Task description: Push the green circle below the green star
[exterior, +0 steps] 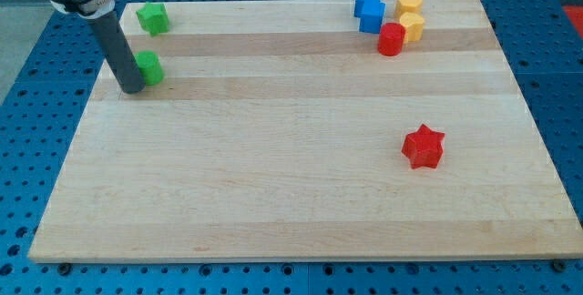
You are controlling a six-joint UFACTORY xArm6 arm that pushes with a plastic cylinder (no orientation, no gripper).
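The green star (153, 18) sits near the board's top left corner. The green circle (149, 67) lies a short way below it, slightly left of center under the star. My tip (130, 87) rests on the board at the circle's lower left side, touching or nearly touching it. The dark rod rises up and to the left from there and hides a little of the circle's left edge.
Two blue blocks (369, 10), two yellow blocks (408, 5) (413, 27) and a red block (391, 38) cluster at the top right. A red star (424, 147) lies at the right, lower down. The wooden board (273, 195) ends near my tip on the left.
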